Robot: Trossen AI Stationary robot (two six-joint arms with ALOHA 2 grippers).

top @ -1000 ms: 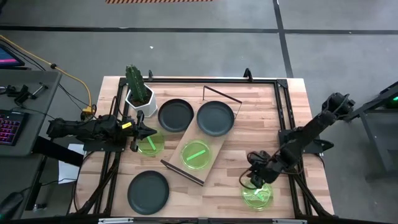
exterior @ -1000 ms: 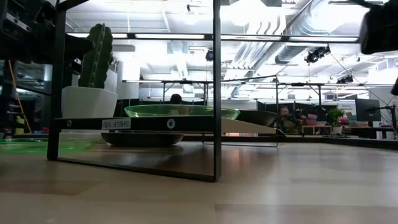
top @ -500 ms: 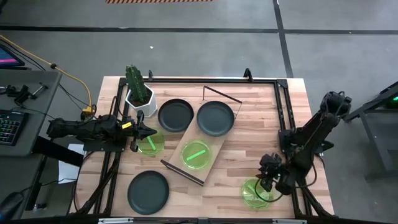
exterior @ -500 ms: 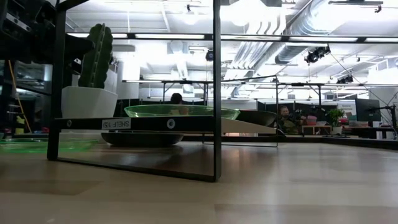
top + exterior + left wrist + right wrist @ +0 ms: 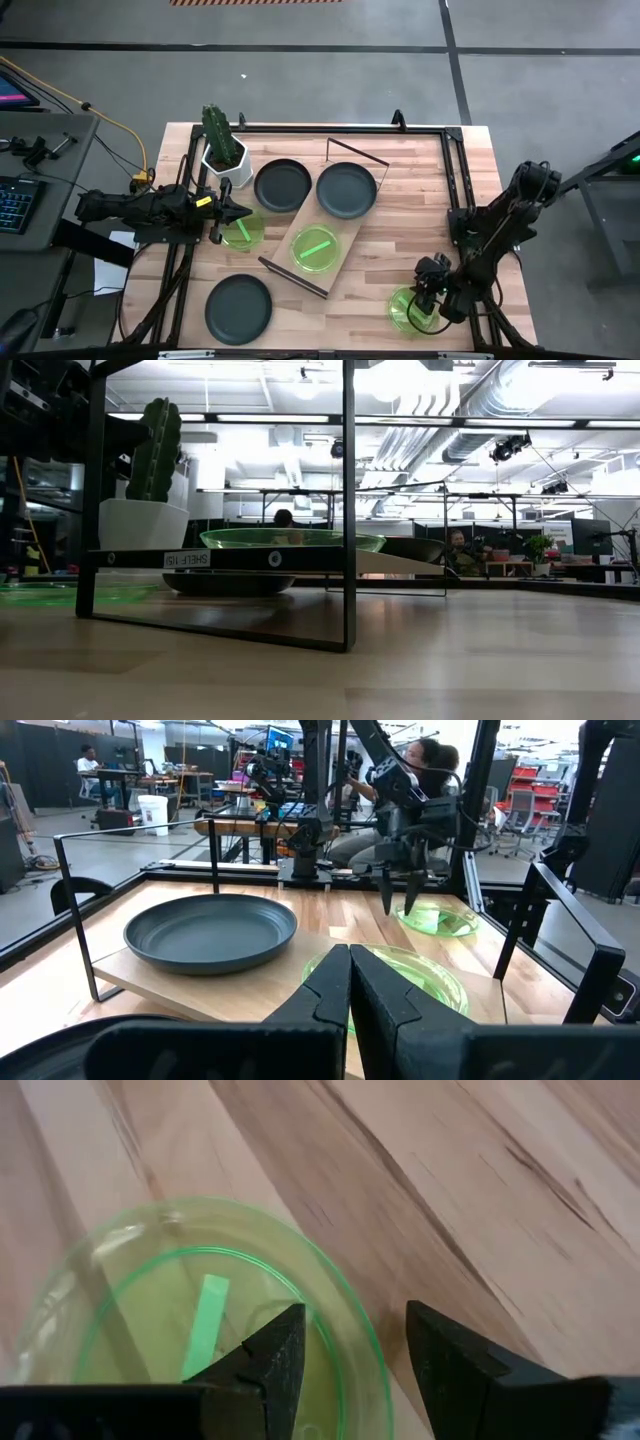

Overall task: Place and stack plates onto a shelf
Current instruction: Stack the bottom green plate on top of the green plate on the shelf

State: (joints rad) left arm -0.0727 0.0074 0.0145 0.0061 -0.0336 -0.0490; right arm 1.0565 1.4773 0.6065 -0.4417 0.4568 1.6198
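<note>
We find the right hand (image 5: 428,297) directly above the green plate (image 5: 412,311) lying flat at the near right corner of the bench (image 5: 400,200), fingers parted and empty, straddling the plate's rim (image 5: 365,1342) with one finger inside and one outside. The shelf (image 5: 322,240) lies well apart, inboard and toward the bench centre, carrying one green plate (image 5: 317,248) and one black plate (image 5: 346,189). We judge the right arm clearly nearer. The left hand (image 5: 226,212), fingers closed on nothing, waits beside the cactus pot (image 5: 226,158).
</note>
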